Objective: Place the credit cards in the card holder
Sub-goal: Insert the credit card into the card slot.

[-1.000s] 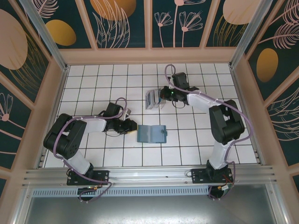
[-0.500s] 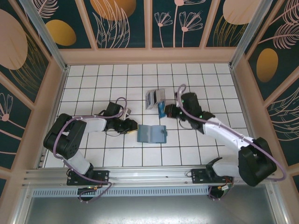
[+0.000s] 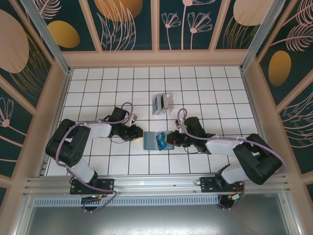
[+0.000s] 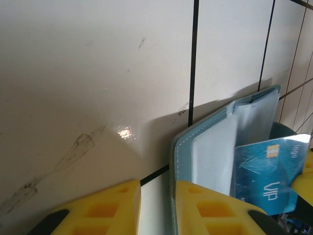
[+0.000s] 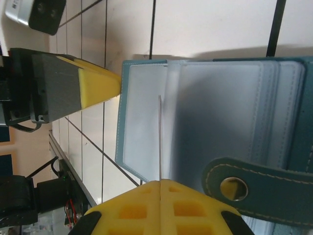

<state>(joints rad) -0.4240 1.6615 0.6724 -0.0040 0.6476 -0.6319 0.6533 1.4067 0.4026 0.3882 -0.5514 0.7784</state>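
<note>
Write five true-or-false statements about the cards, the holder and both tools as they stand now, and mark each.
1. The right tool is shut on a blue card. True.
2. The card holder is folded shut. False: it lies open, with its pockets showing.
3. The other cards lie on the tiles, apart from the holder. True.
4. The left tool grips a card. False: its fingers are apart at the holder's left edge and hold no card.
5. The blue card sits fully inside a pocket. False: most of it is exposed, held over the holder.
</note>
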